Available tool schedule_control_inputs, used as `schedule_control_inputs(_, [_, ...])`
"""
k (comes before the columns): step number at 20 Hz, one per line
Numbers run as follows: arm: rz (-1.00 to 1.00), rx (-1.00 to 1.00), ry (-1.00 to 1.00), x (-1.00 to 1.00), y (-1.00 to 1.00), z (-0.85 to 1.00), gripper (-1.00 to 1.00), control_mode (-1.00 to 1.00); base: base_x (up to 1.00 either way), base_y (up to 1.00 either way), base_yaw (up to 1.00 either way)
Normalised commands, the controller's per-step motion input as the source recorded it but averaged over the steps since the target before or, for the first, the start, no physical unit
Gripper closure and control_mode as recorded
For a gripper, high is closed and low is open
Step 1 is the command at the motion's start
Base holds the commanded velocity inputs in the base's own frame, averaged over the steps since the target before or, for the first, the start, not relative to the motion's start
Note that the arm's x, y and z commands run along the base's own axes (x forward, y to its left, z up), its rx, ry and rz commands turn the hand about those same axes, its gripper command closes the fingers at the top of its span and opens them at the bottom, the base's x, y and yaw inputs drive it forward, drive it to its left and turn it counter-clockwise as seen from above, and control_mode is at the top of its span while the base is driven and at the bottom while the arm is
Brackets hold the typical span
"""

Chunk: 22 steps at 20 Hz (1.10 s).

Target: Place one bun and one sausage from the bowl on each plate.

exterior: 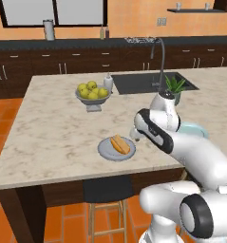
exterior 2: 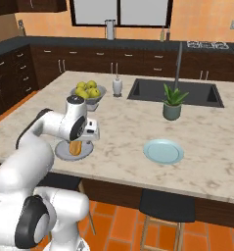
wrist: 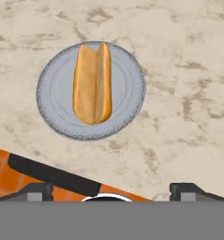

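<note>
No writing legible anywhere, my gripper (wrist: 111, 187) spread wide — empty, above the bun (wrist: 92, 83), grey plate (wrist: 55, 101) beneath.

bun (wrist: 92, 83) on plate (wrist: 52, 101), fruit bowl (exterior: 92, 98) behind, 2nd plate (exterior 2: 163, 151) right

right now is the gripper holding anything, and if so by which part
Nothing is held. The gripper is open, its fingertips wide apart and empty, above the grey plate where the bun lies.

A home kitchen: marble island counter (exterior: 53, 128) with sink (exterior 2: 175, 92) and tap (exterior: 160, 57), dark cabinets (exterior: 62, 64), fruit bowl (exterior: 92, 92)
</note>
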Motion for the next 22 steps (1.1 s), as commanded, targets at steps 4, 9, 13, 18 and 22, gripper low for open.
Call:
schedule_control_inputs(4, [-0.01,0.0,-0.07,-0.5,-0.01,0.49,-1.0,1.0,-0.5,-0.09,-0.03])
schedule_control_inputs(9, [0.0,0.0,0.0,0.0,0.0,0.0,-1.0,1.0,-0.85,-0.76,-0.13])
schedule_control_inputs(13, [0.0,0.0,0.0,0.0,0.0,0.0,-1.0,1.0,0.48,-1.0,-0.17])
schedule_control_inputs(18, [0.0,0.0,0.0,0.0,0.0,0.0,-1.0,1.0,0.67,-1.0,-0.18])
schedule_control_inputs(22, [0.0,0.0,0.0,0.0,0.0,0.0,-1.0,1.0,0.0,-1.0,-0.17])
